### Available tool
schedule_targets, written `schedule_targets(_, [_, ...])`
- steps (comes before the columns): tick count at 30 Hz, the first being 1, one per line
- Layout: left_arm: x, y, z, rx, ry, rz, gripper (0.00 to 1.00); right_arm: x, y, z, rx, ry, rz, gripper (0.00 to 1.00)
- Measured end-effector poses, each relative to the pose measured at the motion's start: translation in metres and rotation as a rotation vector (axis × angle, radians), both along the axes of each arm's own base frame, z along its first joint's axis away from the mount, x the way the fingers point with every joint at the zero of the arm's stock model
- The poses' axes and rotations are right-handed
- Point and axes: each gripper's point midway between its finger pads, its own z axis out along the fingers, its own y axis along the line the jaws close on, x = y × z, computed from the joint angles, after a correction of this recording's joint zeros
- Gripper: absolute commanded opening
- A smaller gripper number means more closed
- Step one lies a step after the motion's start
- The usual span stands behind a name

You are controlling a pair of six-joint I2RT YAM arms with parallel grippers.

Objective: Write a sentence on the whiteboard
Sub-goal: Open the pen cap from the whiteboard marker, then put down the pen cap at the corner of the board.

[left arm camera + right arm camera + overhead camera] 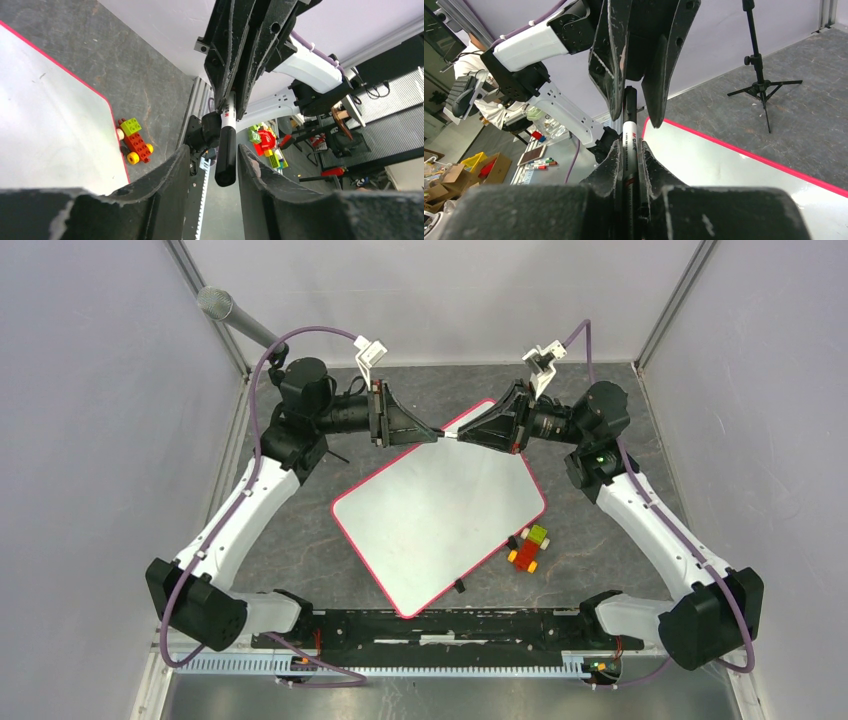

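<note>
Grey walls box in a dark, stone-patterned table, with a microphone poking in at the far left corner. The whiteboard lies flat in the middle of the table, turned at an angle so that one rounded corner points toward the far wall and another toward the arm bases. Its thin red-pink rim shows all the way round.

Both arms reach in over the board's far corner and meet nose to nose. The right claw is clamped on a marker, a pen with a white printed barrel and a black end. The right wrist view shows both fingers pressed against the barrel. The marker's black end pokes out toward the left claw. That claw's fingers stand apart on either side of the black end, with a gap visible on each side in the left wrist view, so it is open and grips nothing.

A toy car built of red, yellow and green bricks sits on the table just beside the board's right edge. A small black piece lies at the board's near right rim. Whether it rests on the board or just off it cannot be told.
</note>
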Motion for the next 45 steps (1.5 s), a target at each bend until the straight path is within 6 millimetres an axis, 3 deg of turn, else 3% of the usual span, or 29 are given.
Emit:
schedule_targets(9, [0.006, 0.002, 0.005, -0.024, -0.019, 0.02, 0.34, 0.0, -0.001, -0.003, -0.011, -0.003, 0.003, 0.0])
schedule_targets(11, [0.006, 0.002, 0.006, -0.035, -0.016, 0.014, 0.25, 0.0, -0.001, -0.004, -0.013, 0.0, 0.003, 0.0])
schedule_targets(14, [0.005, 0.001, 0.007, -0.051, -0.006, 0.007, 0.04, 0.001, -0.001, -0.006, -0.019, 0.008, 0.002, 0.0])
schedule_targets(22, [0.011, 0.009, 0.002, -0.082, 0.033, 0.019, 0.02, 0.004, -0.003, -0.009, -0.027, 0.006, 0.0, 0.0])
schedule_targets(29, [0.041, 0.075, -0.015, -0.115, 0.062, 0.24, 0.02, 0.035, -0.051, -0.013, -0.036, 0.021, -0.121, 0.0])
schedule_targets(35, [0.029, 0.103, -0.029, -0.049, 0.025, 0.347, 0.02, 0.038, -0.067, -0.022, -0.062, 0.005, -0.142, 0.0])
schedule_targets(40, [0.032, 0.139, -0.054, 0.233, -0.093, 0.535, 0.02, 0.046, -0.073, -0.038, -0.138, -0.018, -0.171, 0.0])
schedule_targets(45, [0.027, 0.203, -0.117, 0.631, -0.064, 0.714, 0.02, 0.054, -0.079, -0.042, -0.239, -0.103, -0.213, 0.0])
